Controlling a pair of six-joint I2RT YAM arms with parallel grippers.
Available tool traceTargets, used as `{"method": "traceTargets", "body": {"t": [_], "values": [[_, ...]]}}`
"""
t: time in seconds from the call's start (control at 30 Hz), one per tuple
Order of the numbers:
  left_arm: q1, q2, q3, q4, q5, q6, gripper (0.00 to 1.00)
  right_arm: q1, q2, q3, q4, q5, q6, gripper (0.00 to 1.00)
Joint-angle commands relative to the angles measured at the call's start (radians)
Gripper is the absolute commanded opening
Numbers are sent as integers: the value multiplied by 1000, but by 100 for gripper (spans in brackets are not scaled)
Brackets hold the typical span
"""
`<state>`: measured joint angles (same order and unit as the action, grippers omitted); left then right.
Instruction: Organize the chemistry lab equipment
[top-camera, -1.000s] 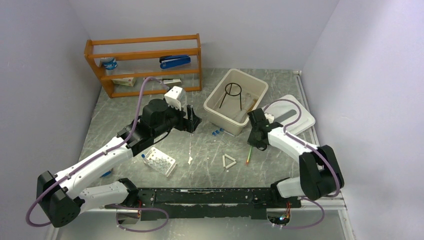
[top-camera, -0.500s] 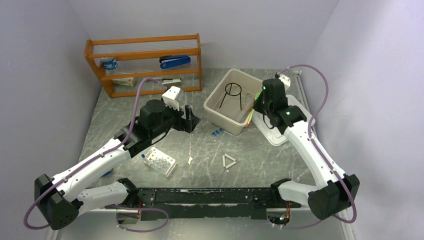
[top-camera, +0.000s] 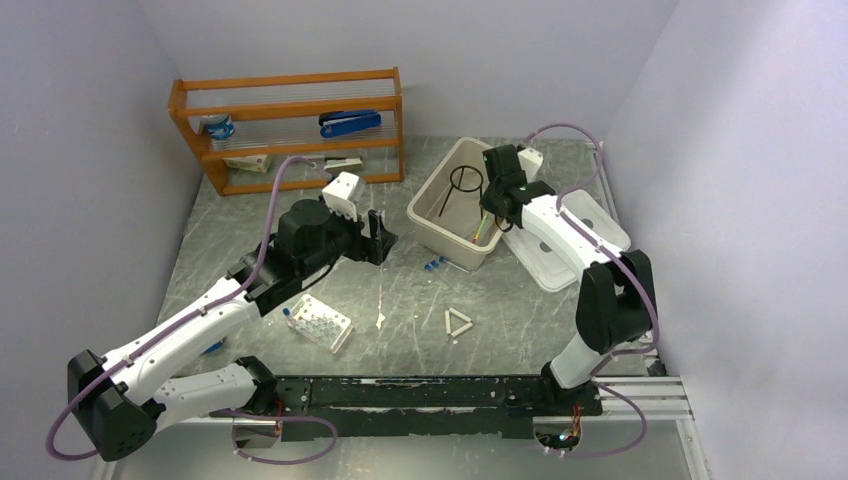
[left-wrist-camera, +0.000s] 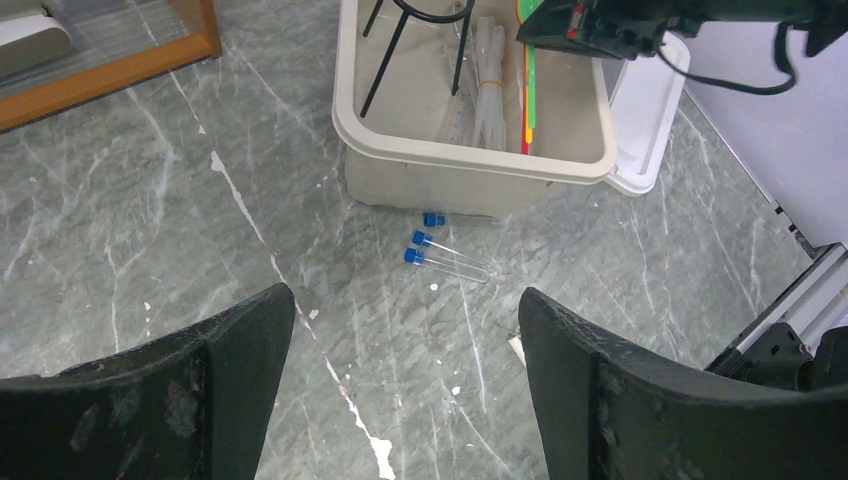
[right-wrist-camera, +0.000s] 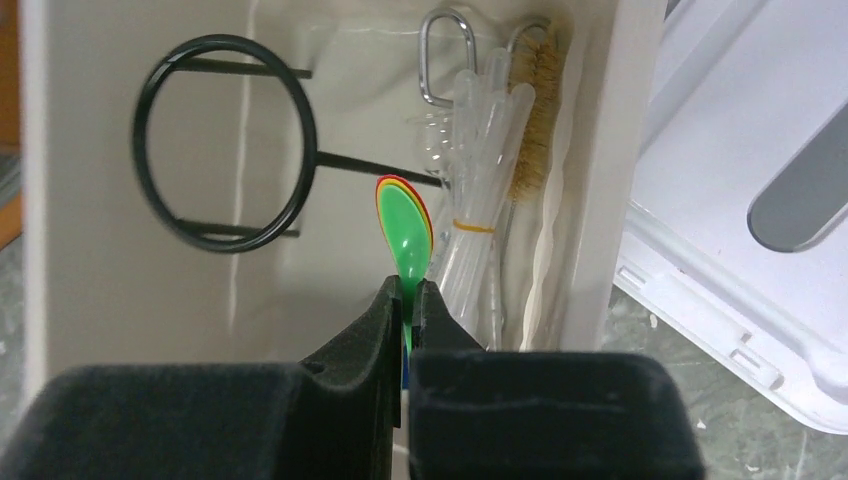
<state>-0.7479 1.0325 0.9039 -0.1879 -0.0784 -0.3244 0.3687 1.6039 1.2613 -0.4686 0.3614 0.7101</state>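
Spoons (right-wrist-camera: 404, 228) pinched in right jaws over tub (left-wrist-camera: 345, 100), left jaws spread near blue-capped vials (left-wrist-camera: 440, 255)

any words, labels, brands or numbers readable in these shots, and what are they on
No text can be read in any view.
Small box on the wooden shelf: may carry print, but it is too small and blurred to read.
Bin, lid, vials, rack, coloured spoons: no markings visible.
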Motion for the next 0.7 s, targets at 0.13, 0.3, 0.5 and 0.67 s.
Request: {"method": "traceTargets", "body": {"t": [0.13, 0.3, 0.5, 0.67], "values": [[4, -20, 16, -8, -17, 15, 86, 1, 143, 81, 29, 90, 41, 0], [4, -19, 13, -8, -22, 15, 87, -3, 210, 127, -13, 113, 69, 3], [4, -10, 15, -10, -22, 16, 87, -9, 232, 175, -73, 133, 94, 15], [4, -3, 21, -16, -24, 16, 87, -12, 175, 199, -79, 99, 67, 30]]}}
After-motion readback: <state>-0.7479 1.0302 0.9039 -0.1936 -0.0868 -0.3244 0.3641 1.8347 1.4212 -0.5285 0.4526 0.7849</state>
